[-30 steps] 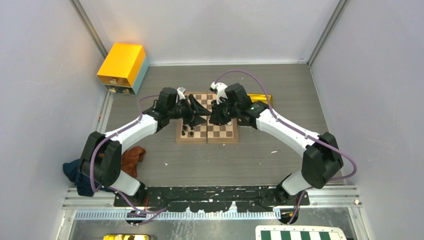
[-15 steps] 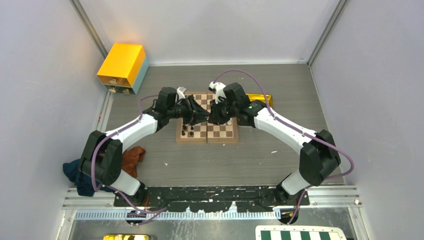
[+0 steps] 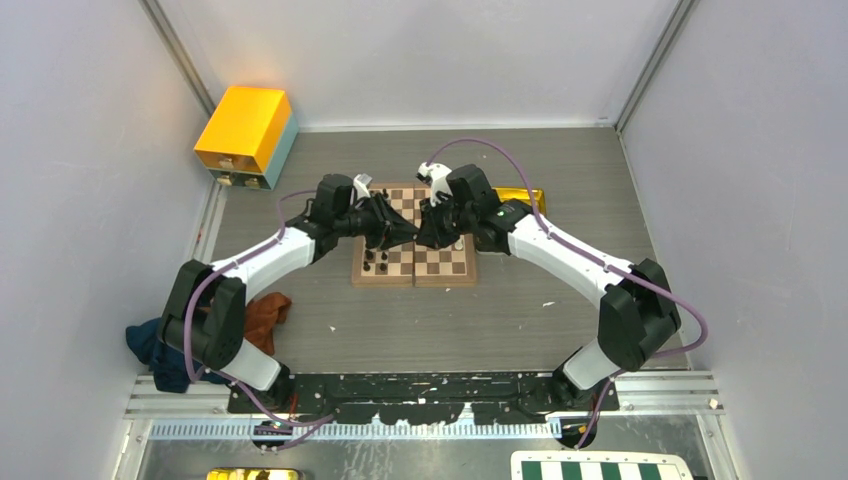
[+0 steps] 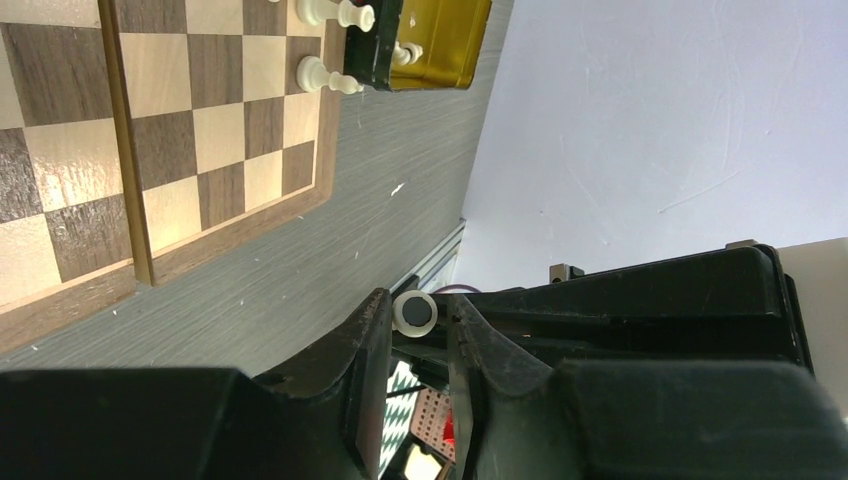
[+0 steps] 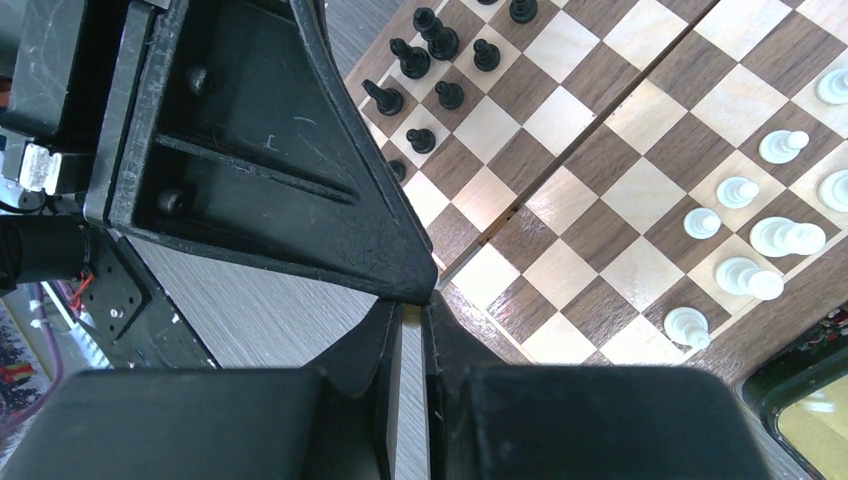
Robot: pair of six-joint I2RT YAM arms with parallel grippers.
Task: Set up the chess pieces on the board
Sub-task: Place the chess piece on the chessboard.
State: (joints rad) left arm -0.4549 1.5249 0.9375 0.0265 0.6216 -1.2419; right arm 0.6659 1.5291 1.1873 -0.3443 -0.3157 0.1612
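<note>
The wooden board [image 3: 440,262] lies mid-table. It also shows in the left wrist view [image 4: 200,130] and the right wrist view [image 5: 600,200]. Black pieces [image 5: 430,60] stand at one end and white pieces [image 5: 745,240] at the other. My two grippers meet tip to tip above the board. The right gripper [image 3: 424,228] has its jaws almost together [image 5: 412,305], with the tips hidden behind the left finger. A white piece [image 4: 415,312] sits between the left gripper's [image 4: 418,325] fingertips, base toward that camera. It touches one finger, with a slit to the other.
A gold tray [image 3: 525,195] lies by the board's right side, under the right arm. A yellow box [image 3: 245,130] stands at the back left. Cloths [image 3: 262,315] lie by the left arm's base. A green-and-white board [image 3: 600,468] sits at the near edge.
The right gripper has moved a little left, closing onto the left gripper's tips over the board. The left arm has barely moved.
</note>
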